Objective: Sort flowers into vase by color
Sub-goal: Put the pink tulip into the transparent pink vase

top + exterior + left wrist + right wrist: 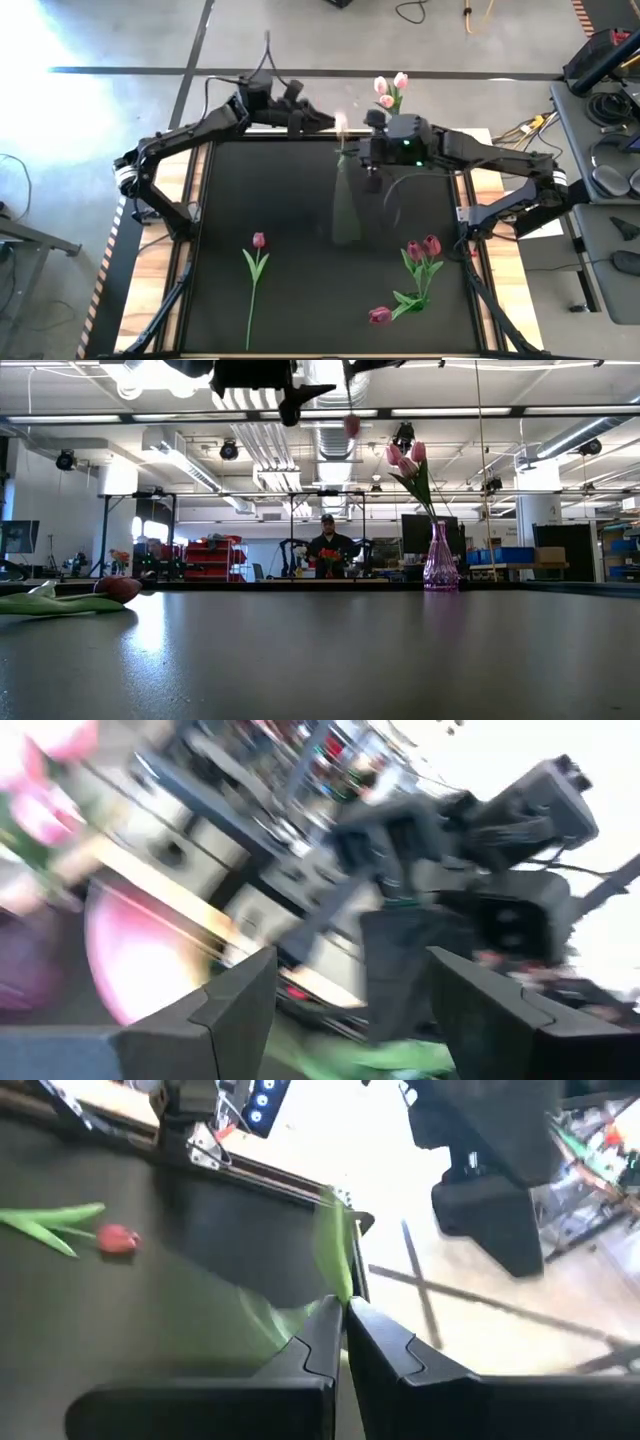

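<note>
A black mat [300, 240] covers a wooden table [505, 270], with a bare wood strip showing along the left and right edges. The floor around it is grey concrete crossed by dark tape lines.

Both dark arms meet above the far edge of the table. The left gripper [322, 122] hangs there with its fingers [235, 995] spread wide and nothing between them. Just beside it, the right gripper [372, 180] is closed tight on the green stem [335, 1260] of a tulip, which hangs blurred over the mat, its pale head [341, 123] up near the left gripper.

A pink glass vase [440, 560] stands at the far edge of the table, toward the right, holding pale pink tulips [390, 90].

Four dark magenta tulips lie flat on the mat. One single tulip [258, 241] lies toward the near left, its stem running to the near edge. A pair of tulips [423, 247] lies close to the right edge, and another tulip [379, 315] lies near the near right corner, its leaves touching theirs.

Behind the table the low view shows a large workshop with white ceiling pipes, strip lights, red tool cabinets and desks. A person [330, 550] sits far back, facing the table. To the right of the table, a grey bench [600, 200] carries headphones and cables.
</note>
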`<state>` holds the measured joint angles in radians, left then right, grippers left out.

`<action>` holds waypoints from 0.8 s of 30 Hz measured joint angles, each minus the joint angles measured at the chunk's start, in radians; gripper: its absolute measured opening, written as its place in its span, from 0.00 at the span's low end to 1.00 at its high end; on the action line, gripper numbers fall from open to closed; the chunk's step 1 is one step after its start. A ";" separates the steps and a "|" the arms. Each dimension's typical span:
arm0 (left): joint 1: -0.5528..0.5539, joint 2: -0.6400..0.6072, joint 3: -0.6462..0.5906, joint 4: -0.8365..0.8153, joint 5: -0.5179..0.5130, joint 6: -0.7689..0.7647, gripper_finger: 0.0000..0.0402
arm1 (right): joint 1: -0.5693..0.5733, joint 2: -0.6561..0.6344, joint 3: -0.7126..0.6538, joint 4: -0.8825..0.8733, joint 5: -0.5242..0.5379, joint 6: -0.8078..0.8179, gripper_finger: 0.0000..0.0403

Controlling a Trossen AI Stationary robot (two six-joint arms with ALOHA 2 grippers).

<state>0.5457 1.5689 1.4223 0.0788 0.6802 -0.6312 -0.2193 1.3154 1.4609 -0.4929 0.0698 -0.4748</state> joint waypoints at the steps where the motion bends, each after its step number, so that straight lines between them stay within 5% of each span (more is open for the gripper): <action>1: 0.000 -0.006 -0.001 -0.011 -0.029 0.041 0.59 | 0.000 -0.016 0.000 -0.009 0.001 0.022 0.03; 12: -0.006 -0.027 -0.036 -0.039 -0.080 0.178 0.58 | -0.033 -0.178 0.002 -0.008 0.210 0.111 0.03; 24: -0.016 -0.056 -0.113 -0.026 -0.072 0.175 0.58 | -0.049 -0.283 0.003 -0.032 0.301 0.134 0.03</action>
<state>0.5295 1.5132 1.3089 0.0526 0.6083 -0.4559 -0.2683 1.0325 1.4639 -0.5250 0.3713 -0.3408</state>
